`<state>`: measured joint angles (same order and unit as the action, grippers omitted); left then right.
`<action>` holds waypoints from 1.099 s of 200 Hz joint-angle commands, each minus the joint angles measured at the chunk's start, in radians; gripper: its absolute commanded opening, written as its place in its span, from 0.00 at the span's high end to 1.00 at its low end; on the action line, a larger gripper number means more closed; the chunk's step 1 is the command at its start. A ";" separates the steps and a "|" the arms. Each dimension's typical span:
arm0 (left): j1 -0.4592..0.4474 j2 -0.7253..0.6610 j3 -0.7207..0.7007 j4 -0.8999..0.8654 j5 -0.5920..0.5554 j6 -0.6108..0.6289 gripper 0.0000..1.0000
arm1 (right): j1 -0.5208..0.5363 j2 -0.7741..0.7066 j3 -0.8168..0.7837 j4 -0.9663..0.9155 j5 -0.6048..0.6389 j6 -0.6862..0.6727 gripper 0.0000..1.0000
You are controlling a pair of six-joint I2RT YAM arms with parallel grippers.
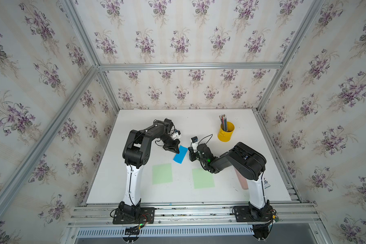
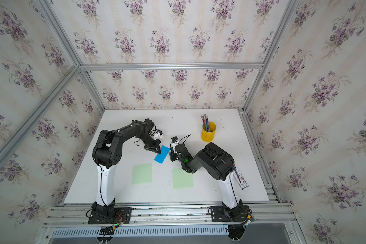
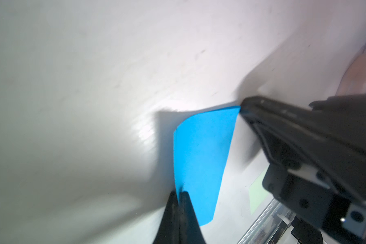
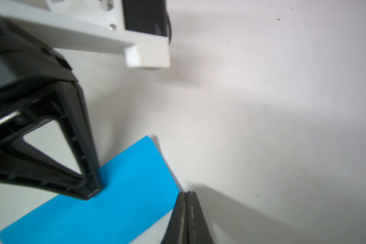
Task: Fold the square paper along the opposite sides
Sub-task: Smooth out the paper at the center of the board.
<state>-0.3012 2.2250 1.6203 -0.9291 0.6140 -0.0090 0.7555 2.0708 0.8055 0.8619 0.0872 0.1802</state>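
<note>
The square paper point(image 1: 181, 154) point(image 2: 162, 154) is blue and lies doubled over as a narrow rectangle in the middle of the white table point(image 1: 220, 196). My left gripper point(image 1: 177, 151) point(image 3: 180, 193) is shut, and its tips rest on the paper point(image 3: 203, 158) near one long, slightly raised edge. My right gripper point(image 1: 191, 157) point(image 4: 187, 193) is shut too. Its tips touch the table right at the paper's point(image 4: 114, 200) opposite long edge, with nothing between them. The right wrist view shows the left gripper point(image 4: 91, 194) standing on the blue sheet.
A yellow cup of pencils point(image 1: 225, 131) stands at the back right. Two pale green sheets point(image 1: 162, 173) point(image 1: 202, 178) lie flat nearer the front. A printed packet point(image 2: 241, 178) lies under the right arm near the table's right edge.
</note>
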 commanded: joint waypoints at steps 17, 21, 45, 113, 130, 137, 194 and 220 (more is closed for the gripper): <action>0.001 0.004 -0.013 -0.024 -0.122 0.010 1.00 | -0.012 -0.023 -0.004 -0.115 0.019 -0.025 1.00; 0.001 0.004 -0.013 -0.024 -0.123 0.009 1.00 | -0.012 -0.032 -0.003 -0.109 0.015 -0.034 1.00; 0.001 0.002 -0.011 -0.021 -0.115 0.006 1.00 | -0.012 -0.069 -0.011 -0.010 -0.039 -0.072 1.00; 0.001 0.004 -0.006 -0.019 -0.112 0.006 1.00 | 0.010 0.008 0.106 -0.048 -0.106 0.058 1.00; 0.001 0.007 -0.002 -0.019 -0.110 0.005 1.00 | 0.010 0.023 0.105 -0.058 -0.120 0.105 1.00; 0.001 0.006 -0.002 -0.020 -0.109 0.006 1.00 | 0.010 0.027 0.099 -0.061 -0.117 0.116 1.00; 0.001 0.014 0.015 -0.033 -0.112 0.010 1.00 | 0.005 0.047 0.097 -0.154 -0.060 0.124 1.00; 0.006 0.010 0.017 -0.039 -0.121 0.014 1.00 | -0.006 0.037 0.080 -0.167 -0.041 0.122 1.00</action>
<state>-0.3016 2.2272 1.6367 -0.9543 0.5873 -0.0074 0.7589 2.1090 0.9024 0.7963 0.0055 0.2924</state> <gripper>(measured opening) 0.059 0.067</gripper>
